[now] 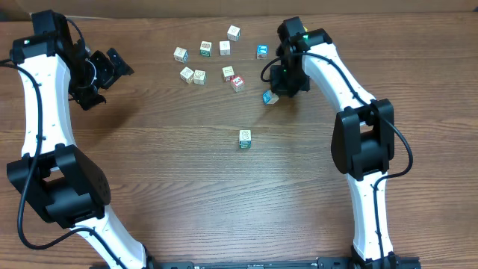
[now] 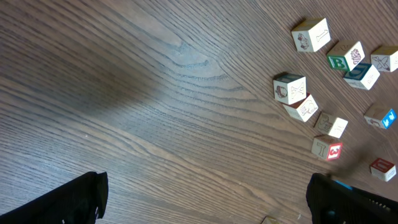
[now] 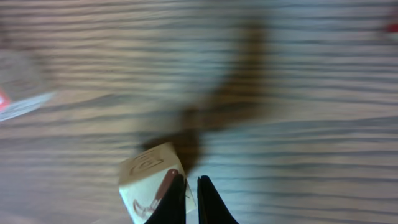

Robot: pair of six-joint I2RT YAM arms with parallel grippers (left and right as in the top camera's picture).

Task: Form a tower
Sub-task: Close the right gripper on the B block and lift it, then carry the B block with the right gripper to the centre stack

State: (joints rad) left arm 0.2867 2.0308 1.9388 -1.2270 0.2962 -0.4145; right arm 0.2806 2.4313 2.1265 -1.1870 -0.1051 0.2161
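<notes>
The tower (image 1: 245,138) shows from above as a pale cube with a green print, standing alone mid-table; how high it is I cannot tell. A tilted pale cube (image 1: 267,97) with a teal mark lies just left of my right gripper (image 1: 275,93). In the right wrist view that cube (image 3: 146,177) carries a hammer print and rests against the left side of the fingertips of the right gripper (image 3: 191,180), which is shut with nothing between them. My left gripper (image 1: 107,81) hovers wide open at the far left, and in its own view the left gripper (image 2: 208,199) is over bare wood.
Several loose printed cubes (image 1: 209,63) are scattered along the back of the table, one with a blue print (image 1: 261,51) beside the right arm. The left wrist view shows the same cluster of cubes (image 2: 329,93) at its right. The table top is dark wood.
</notes>
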